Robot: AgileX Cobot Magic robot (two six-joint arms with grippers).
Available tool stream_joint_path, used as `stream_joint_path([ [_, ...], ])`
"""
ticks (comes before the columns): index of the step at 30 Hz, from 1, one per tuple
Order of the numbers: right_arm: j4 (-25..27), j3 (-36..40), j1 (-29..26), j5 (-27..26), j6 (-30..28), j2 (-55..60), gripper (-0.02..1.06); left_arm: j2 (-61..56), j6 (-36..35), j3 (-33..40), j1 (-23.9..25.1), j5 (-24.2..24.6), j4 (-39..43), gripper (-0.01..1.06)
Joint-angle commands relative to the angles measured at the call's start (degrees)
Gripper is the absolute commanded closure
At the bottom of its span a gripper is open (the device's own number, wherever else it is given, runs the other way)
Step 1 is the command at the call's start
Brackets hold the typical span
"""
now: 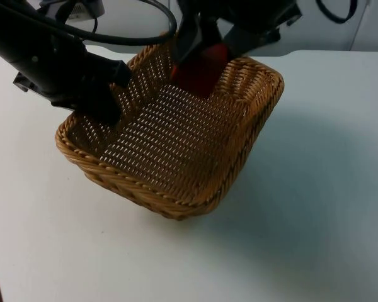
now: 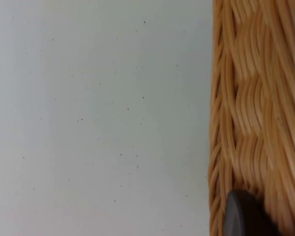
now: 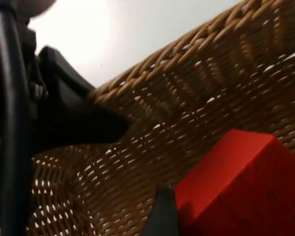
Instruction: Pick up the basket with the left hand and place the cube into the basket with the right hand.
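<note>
A woven wicker basket (image 1: 176, 189) hangs tilted above the white table, casting a shadow to its right. My left gripper (image 1: 115, 94) is shut on the basket's left rim, and the rim (image 2: 255, 113) runs beside its black fingertip (image 2: 243, 216) in the left wrist view. My right gripper (image 1: 198, 53) reaches down into the far end of the basket, shut on a red cube (image 1: 201, 74). In the right wrist view the red cube (image 3: 241, 187) sits against a black fingertip (image 3: 164, 211), close to the basket's inner wall (image 3: 211, 73). The arm hides the cube's upper part in the top view.
White table (image 1: 327, 239) stretches open in front and to the right of the basket. The left arm (image 3: 64, 115) crosses just beyond the basket's rim in the right wrist view. A grey partition wall (image 1: 315, 34) closes the back.
</note>
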Motion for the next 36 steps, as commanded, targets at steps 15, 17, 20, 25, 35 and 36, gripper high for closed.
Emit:
stream_joint_path([
  [15,-14.04,-4.60,0.32,1.25,10.94,1.50,0.51,-0.87,0.07,0.01,-0.02,1.46,-1.66,1.05],
  [17,-14.18,-5.05,0.32,1.92,10.95,1.50,0.50,-0.87,0.07,0.01,-0.02,1.74,-1.66,1.05],
  [20,-14.15,-5.21,0.32,2.30,12.69,1.50,0.38,-0.87,0.35,0.01,-0.02,2.19,-1.55,1.05],
  [25,-14.26,-5.21,0.32,2.70,13.88,1.62,0.34,-0.87,1.35,0.01,-0.02,2.42,-1.55,1.05],
  [35,-13.51,-5.21,0.32,5.93,14.02,1.70,0.27,-0.87,1.34,0.01,-0.02,2.52,-1.76,1.05],
  [36,-13.51,-5.21,0.32,5.93,14.02,1.70,0.27,-0.87,1.34,0.01,-0.02,2.52,-1.76,1.05],
])
